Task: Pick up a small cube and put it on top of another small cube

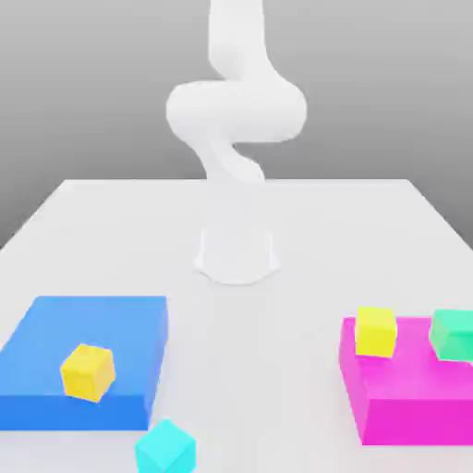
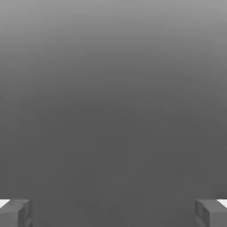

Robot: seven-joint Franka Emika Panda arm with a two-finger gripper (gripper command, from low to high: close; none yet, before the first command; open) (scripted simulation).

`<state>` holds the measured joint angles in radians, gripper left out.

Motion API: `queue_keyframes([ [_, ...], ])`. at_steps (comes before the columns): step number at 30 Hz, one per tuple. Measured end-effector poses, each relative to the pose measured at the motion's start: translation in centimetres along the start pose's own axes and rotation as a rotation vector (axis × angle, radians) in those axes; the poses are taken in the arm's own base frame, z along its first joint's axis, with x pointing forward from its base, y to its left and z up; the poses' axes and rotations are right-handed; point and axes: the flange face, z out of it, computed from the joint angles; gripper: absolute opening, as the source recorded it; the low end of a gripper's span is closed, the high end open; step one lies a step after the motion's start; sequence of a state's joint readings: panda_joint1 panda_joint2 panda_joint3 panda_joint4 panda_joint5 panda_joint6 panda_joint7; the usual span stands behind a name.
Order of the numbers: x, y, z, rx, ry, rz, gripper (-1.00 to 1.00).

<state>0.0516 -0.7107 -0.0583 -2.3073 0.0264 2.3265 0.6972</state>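
Since my fingers (image 2: pixel 113 213) stand wide apart with nothing between them, I judge that choosing and reaching a cube comes first. On the exterior view's left, an orange-yellow cube (image 1: pixel 88 373) sits on the blue block (image 1: pixel 129 346); a cyan cube (image 1: pixel 166 449) is near that block. On the exterior view's right, the magenta block (image 1: pixel 406 406) bears a yellow cube (image 1: pixel 376 332) and a green cube (image 1: pixel 454 335). I should come straight down over one, turn to match its flat sides, centre it, then close evenly, since gripping across corners could twist it.
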Motion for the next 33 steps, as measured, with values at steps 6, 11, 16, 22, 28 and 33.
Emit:
queue_keyframes([
  [6,0.5,2.4,11.6,-0.028,-0.191,-0.151,0.0],
  [11,-0.8,5.2,20.6,-0.056,-0.324,-0.271,0.0],
  [16,-3.3,9.0,28.5,-0.095,-0.441,-0.395,0.0],
  [22,-6.8,14.7,36.2,-0.16,-0.56,-0.553,0.0],
  [28,-10.2,21.3,41.4,-0.247,-0.666,-0.73,0.0],
  [33,-12.8,25.2,45.6,-0.279,-0.695,-0.792,0.0],
])
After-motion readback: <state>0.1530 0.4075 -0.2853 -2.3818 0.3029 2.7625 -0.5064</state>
